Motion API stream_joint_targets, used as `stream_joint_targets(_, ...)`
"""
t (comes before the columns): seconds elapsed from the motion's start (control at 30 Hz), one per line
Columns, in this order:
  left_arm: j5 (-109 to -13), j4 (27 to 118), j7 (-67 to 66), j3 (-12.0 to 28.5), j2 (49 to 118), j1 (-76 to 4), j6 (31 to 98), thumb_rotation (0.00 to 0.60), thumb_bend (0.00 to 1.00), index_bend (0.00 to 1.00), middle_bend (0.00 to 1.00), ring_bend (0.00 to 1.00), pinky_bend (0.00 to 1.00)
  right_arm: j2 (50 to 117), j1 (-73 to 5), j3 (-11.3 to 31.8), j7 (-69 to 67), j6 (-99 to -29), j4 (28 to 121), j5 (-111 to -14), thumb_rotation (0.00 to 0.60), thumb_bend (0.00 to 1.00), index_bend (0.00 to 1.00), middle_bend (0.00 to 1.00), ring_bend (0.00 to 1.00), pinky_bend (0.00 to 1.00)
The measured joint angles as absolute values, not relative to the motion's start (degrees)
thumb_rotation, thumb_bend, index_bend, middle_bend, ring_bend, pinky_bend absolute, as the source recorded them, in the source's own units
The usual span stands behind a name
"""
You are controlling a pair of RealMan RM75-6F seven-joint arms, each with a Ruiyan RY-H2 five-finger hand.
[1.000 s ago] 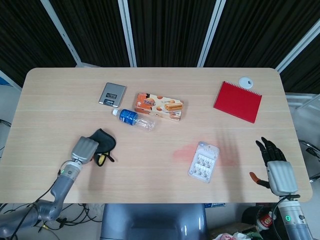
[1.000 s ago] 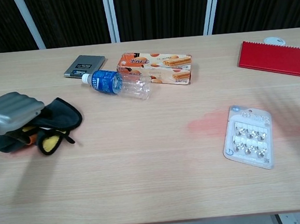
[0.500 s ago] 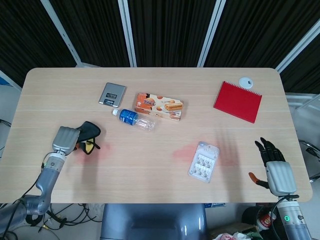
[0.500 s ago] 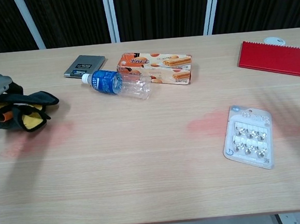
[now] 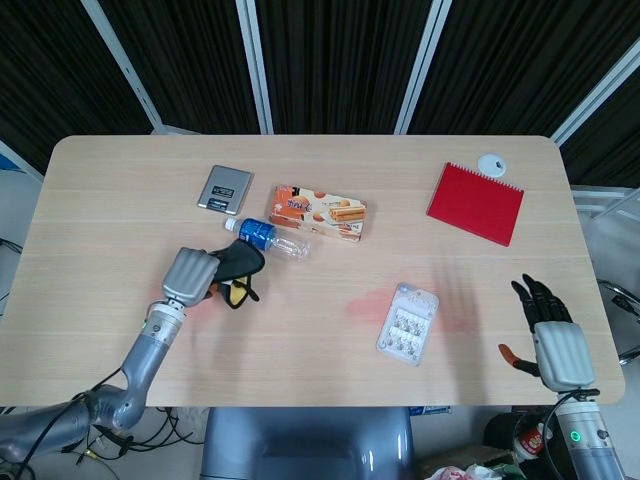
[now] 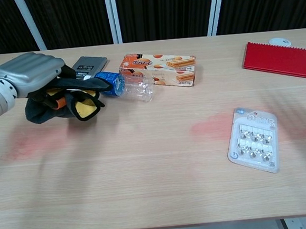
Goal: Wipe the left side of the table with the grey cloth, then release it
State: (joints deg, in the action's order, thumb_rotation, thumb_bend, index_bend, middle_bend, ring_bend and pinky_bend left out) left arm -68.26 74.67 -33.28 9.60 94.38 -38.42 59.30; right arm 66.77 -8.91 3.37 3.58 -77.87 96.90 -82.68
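My left hand (image 5: 192,275) (image 6: 31,71) grips the dark grey cloth (image 5: 238,266) (image 6: 62,103), which has a yellow inner side, and holds it above the table's left half. The cloth's far edge is right beside the blue-labelled water bottle (image 5: 272,240) (image 6: 121,86); I cannot tell whether they touch. My right hand (image 5: 553,335) hangs off the table's near right corner with its fingers spread and nothing in them. It does not show in the chest view.
A small grey device (image 5: 224,188) and a biscuit box (image 5: 318,211) lie behind the bottle. A blister pack (image 5: 408,323) sits right of centre, a red notebook (image 5: 476,203) and a white disc (image 5: 490,164) at the far right. Reddish smears (image 6: 33,143) mark the wood near the cloth.
My left hand has swept the cloth to the left, then back right and away from me, up beside the bottle. The right hand has stayed in place.
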Motion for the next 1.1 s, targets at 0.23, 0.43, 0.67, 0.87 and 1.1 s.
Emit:
stream_joint_targets(0.23,-64.76,78.51,-38.45,8.1,94.27,-38.69,58.19,0.6,0.05,0.0,0.0,0.0,0.11,66.62,-8.89,3.3,3.29,-77.85,96.93,-82.81,0.6,0.14,0.0,0.0,0.0,0.14)
stream_joint_targets(0.43,-65.38,81.55,-36.79,6.9,91.31,-37.03,59.94,0.6,0.05,0.0,0.0,0.0,0.09,66.57,-8.88,3.24,3.22,-77.84,96.94,-82.89,0.6,0.14,0.0,0.0,0.0,0.14)
stream_joint_targets(0.67,-69.7,87.08,-30.56,4.02,83.41,-31.54,66.63,0.6,0.05,0.0,0.0,0.0,0.06,66.69,-8.97,3.21,3.86,-77.55,96.76,-82.62,0.6,0.14,0.0,0.0,0.0,0.14)
stream_joint_targets(0.87,-75.8,91.57,-22.14,0.58,74.86,-24.53,74.8,0.6,0.03,0.0,0.0,0.0,0.01,66.87,-8.91,3.05,4.6,-77.92,96.66,-83.09,0.6,0.14,0.0,0.0,0.0,0.14)
stream_joint_targets(1.1,-81.31,92.63,-16.78,-2.67,70.33,-18.55,82.38,0.6,0.01,0.0,0.0,0.0,0.0,66.97,-8.86,3.07,4.95,-78.22,96.41,-83.29,0.6,0.14,0.0,0.0,0.0,0.14)
